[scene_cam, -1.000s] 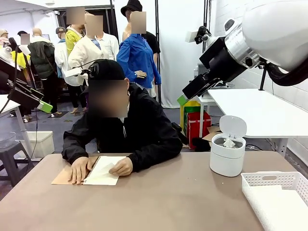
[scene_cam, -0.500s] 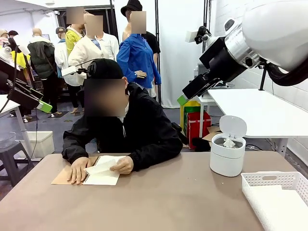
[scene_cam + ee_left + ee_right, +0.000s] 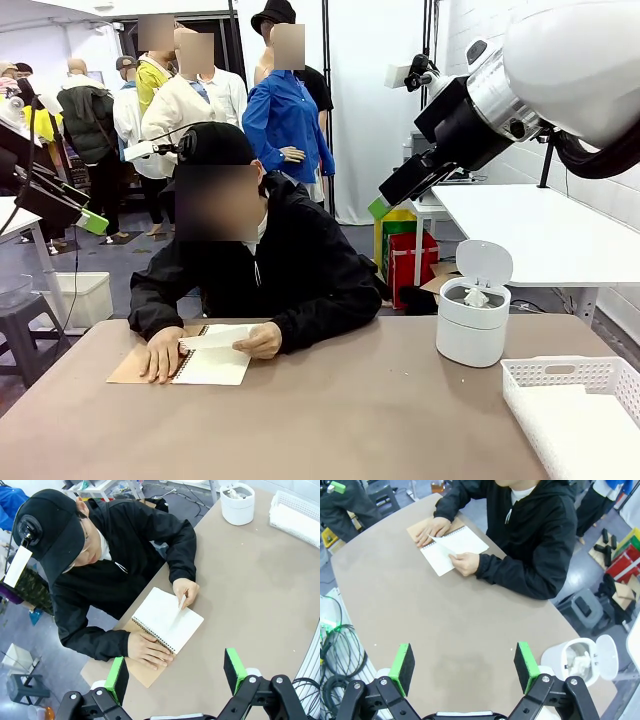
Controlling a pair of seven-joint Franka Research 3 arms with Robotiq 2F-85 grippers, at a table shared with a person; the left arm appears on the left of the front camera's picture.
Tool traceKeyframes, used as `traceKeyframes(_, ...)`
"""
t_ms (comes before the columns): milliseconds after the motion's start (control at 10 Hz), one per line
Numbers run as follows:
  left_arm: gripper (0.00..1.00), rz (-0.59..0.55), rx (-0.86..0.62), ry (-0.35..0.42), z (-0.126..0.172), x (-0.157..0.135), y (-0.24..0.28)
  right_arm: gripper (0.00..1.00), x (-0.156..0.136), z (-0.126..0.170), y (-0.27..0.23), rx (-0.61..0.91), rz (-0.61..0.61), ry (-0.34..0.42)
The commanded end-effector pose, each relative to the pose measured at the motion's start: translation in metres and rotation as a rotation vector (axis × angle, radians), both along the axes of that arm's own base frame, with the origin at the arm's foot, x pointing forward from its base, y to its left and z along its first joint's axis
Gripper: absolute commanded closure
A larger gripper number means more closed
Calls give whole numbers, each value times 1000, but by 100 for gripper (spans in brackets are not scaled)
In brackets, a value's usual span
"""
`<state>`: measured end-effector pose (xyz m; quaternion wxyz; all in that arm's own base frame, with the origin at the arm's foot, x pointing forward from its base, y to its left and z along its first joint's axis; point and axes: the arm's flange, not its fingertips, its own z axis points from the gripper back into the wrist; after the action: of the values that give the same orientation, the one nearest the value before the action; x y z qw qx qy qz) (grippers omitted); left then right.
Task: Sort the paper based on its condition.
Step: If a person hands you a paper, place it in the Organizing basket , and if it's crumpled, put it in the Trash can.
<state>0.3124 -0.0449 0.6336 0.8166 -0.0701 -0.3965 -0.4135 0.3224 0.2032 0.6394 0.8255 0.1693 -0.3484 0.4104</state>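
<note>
Front view: hand (image 3: 262, 343) holds sheet (image 3: 213, 337) raised above notebook (image 3: 215, 370).

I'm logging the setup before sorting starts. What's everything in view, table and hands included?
Table: one, brown, under everything.
Notebook: one, spiral-bound, brown cover, white pages, far left, before the person.
Sheet: one, white, smooth, held up off the notebook.
Bin: one, white, lid up, far right.
Crumpled paper: white, inside the bin, count unclear.
Basket: one, white, near right corner.
Person's hands: two; one flat on the cover, the other holding the sheet.
Left gripper: one, black, green-padded fingers open, above the notebook's end.
Right gripper: one, black, green-padded fingers open, above bare table.
</note>
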Motion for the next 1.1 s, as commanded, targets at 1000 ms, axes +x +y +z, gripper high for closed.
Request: traceKeyframes(1000,0,9,-1,-3,0,-1,0,0,0,0,1,-1,1,1)
